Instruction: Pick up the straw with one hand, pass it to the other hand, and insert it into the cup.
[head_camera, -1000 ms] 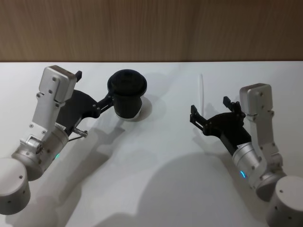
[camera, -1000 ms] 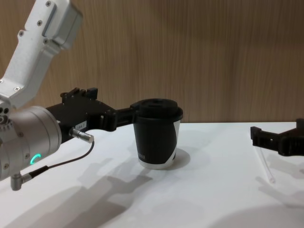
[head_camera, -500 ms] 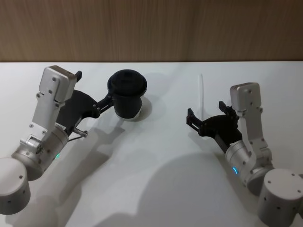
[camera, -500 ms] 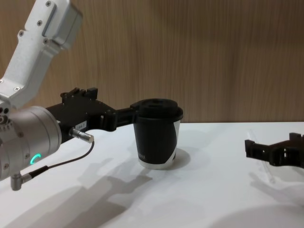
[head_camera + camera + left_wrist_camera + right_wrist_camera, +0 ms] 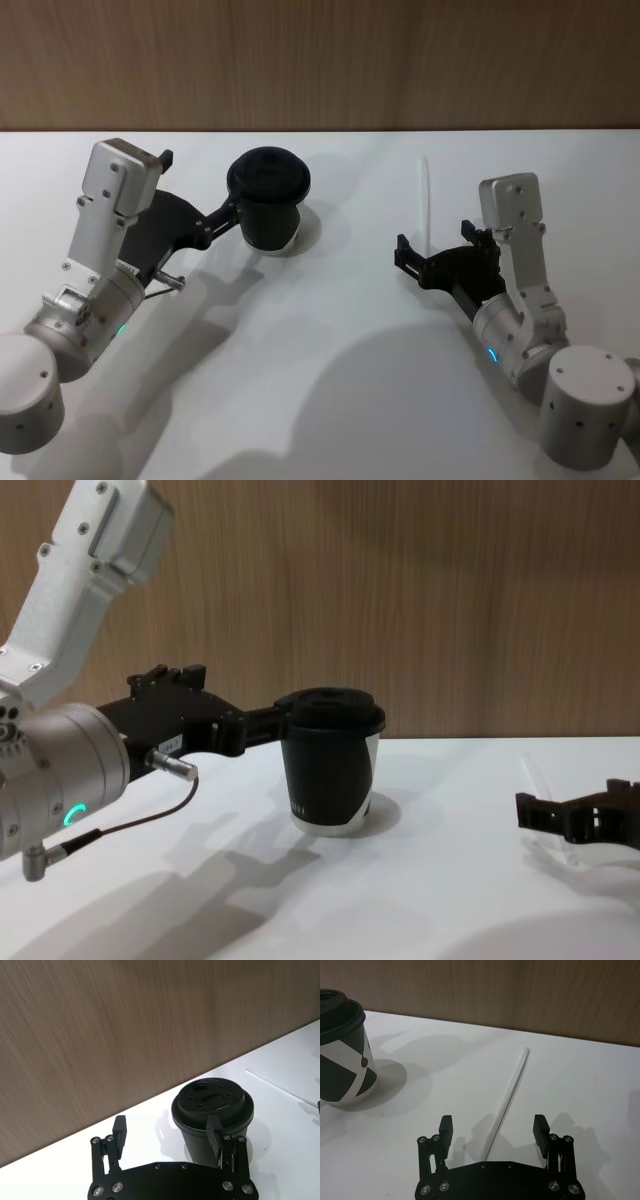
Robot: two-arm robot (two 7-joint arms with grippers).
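- Now the black two-fingered right gripper [image 5: 435, 246], on its silver arm, sits low over the white tabletop [image 5: 330, 350]. Its jaws are spread wide and it clasps nothing.
- Between its two fingers lies the long, thin, white translucent plastic straw [image 5: 425, 200], flat on the tabletop.
- Seen from the right wrist, the straw [image 5: 512, 1089] runs from just ahead of the palm out well past the fingertips. It lies roughly midway across the right gripper [image 5: 493, 1122] and touches neither finger.
- From the chest, the right gripper [image 5: 570, 815] is close above the table, with the straw [image 5: 533, 773] reaching away beyond it.
- The black paper coffee cup with a black domed lid [image 5: 268, 180] stands upright, well apart from the right gripper and off to its left.
- A white wedge on the cup [image 5: 340, 1067] faces the right gripper.
- The long black left gripper [image 5: 200, 185], on a silver cylindrical wrist with a green glowing ring [image 5: 72, 815], has its jaws parted and empty.
- The cup [image 5: 330, 770] stands outside the gap of the left gripper [image 5: 240, 692]. One fingertip is against or just beside the cup's wall under the lid rim, and I cannot tell whether they touch.
- From the left wrist, the cup [image 5: 212, 1105] stands just ahead of that finger, with bare table between the fingers of the left gripper [image 5: 167, 1127].
- A brown wood-panelled wall [image 5: 320, 60] rises beyond both grippers.
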